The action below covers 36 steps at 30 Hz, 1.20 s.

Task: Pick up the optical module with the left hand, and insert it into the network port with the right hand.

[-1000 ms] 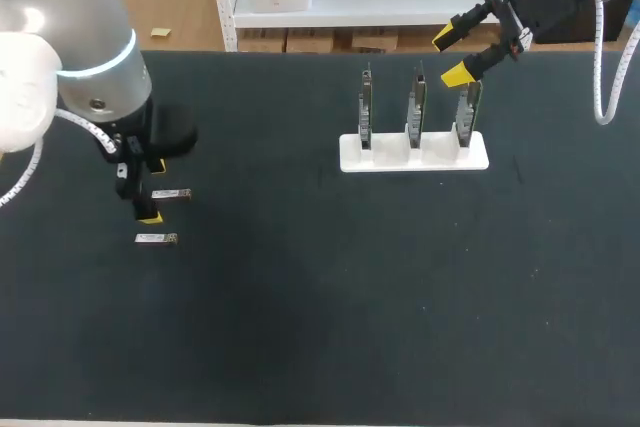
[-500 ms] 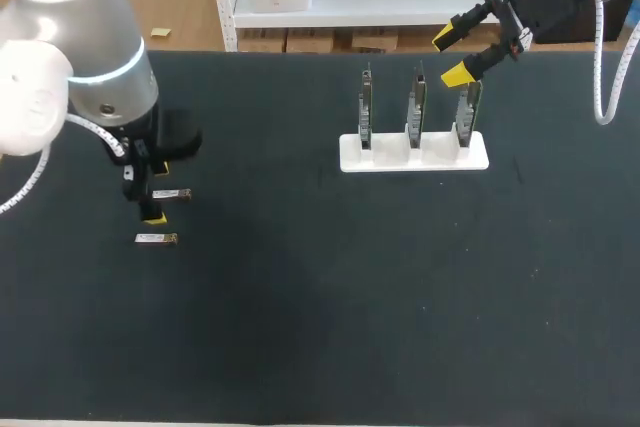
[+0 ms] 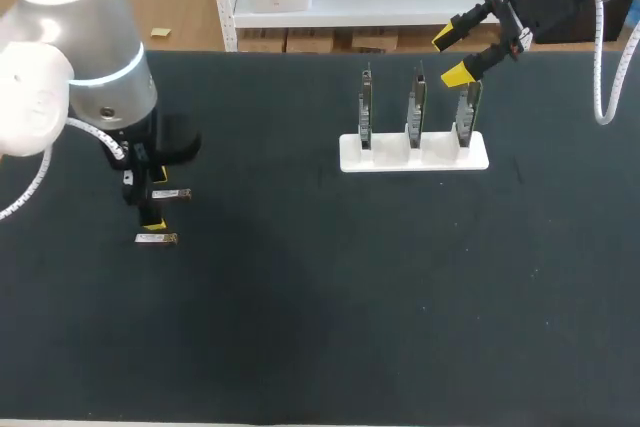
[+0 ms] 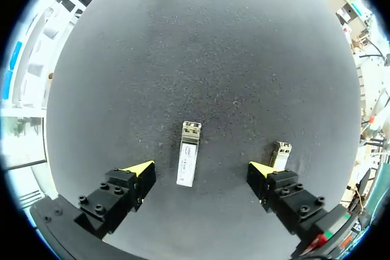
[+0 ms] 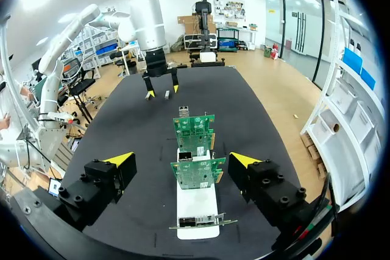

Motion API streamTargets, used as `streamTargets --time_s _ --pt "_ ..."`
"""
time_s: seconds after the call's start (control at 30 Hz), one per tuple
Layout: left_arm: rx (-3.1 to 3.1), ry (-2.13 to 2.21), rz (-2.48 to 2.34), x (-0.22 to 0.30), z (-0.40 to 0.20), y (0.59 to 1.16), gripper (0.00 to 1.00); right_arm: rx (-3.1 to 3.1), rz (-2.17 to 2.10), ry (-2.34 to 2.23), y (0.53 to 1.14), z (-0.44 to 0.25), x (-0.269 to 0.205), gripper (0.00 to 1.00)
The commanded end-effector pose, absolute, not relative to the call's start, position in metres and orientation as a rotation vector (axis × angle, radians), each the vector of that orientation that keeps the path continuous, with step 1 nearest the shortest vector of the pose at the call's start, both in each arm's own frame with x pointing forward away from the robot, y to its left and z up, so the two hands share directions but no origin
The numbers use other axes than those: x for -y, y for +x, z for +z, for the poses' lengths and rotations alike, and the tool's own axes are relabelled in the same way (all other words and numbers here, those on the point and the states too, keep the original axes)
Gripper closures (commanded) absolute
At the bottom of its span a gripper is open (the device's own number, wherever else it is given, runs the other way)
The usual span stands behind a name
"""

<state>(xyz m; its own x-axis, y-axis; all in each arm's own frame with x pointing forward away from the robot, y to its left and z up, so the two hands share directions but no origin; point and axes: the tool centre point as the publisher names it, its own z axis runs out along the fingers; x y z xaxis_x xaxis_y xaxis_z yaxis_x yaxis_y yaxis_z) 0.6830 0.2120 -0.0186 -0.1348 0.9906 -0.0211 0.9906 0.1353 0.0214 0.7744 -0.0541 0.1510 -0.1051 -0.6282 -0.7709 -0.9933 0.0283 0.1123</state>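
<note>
Two small metal optical modules lie on the black table at the left. One module (image 3: pixel 172 193) (image 4: pixel 189 161) lies between the open fingers of my left gripper (image 3: pixel 153 194) (image 4: pixel 201 175), which hangs just above it, not touching it. The second module (image 3: pixel 157 238) (image 4: pixel 280 153) lies just outside one fingertip (image 4: pixel 261 173). A white stand (image 3: pixel 413 154) (image 5: pixel 198 208) holds three upright green network cards (image 5: pixel 197 172). My right gripper (image 3: pixel 451 57) (image 5: pixel 181 162) hovers open above the stand's right-hand card, holding nothing.
The black table mat (image 3: pixel 330 297) spreads wide and bare between the modules and the stand. In the right wrist view my left arm (image 5: pixel 149 22) stands at the table's far end, beyond the cards.
My left arm has lowered slightly over the modules. The right arm and both modules have stayed put.
</note>
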Motion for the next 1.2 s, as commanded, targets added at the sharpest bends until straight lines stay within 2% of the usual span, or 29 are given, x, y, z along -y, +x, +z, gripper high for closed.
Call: streamTargets --time_s 0.03,0.1,0.13,0.17,0.2,0.23,0.87,1.2 --pt "-2.35 2.05 -0.016 -0.213 -0.022 0.683 0.0 -1.787 0.899 -1.643 0.773 0.151 0.054 0.0" --pt "-2.353 2.05 -0.018 -0.213 -0.023 0.683 0.29 -1.787 0.899 -1.643 0.773 0.151 0.054 0.0" --pt "-2.355 2.048 -0.039 -0.213 -0.023 0.683 0.36 -1.787 0.899 -1.643 0.773 0.151 0.054 0.0" --pt "-2.354 2.047 -0.034 -0.214 -0.023 0.683 0.75 -1.787 0.899 -1.643 0.773 0.151 0.054 0.0" --pt "-2.353 2.049 -0.032 -0.214 -0.023 0.684 0.96 -1.787 0.899 -1.643 0.773 0.151 0.054 0.0" --pt "-2.353 2.052 -0.034 -0.214 -0.024 0.684 1.0 -1.787 0.899 -1.643 0.773 0.151 0.054 0.0" --pt "-2.334 2.071 -0.089 -0.204 -0.022 0.687 1.0 -1.787 0.899 -1.643 0.773 0.151 0.054 0.0" --pt "-2.252 1.812 -0.298 -0.181 0.015 0.714 1.0 -1.787 0.899 -1.643 0.773 0.151 0.054 0.0"
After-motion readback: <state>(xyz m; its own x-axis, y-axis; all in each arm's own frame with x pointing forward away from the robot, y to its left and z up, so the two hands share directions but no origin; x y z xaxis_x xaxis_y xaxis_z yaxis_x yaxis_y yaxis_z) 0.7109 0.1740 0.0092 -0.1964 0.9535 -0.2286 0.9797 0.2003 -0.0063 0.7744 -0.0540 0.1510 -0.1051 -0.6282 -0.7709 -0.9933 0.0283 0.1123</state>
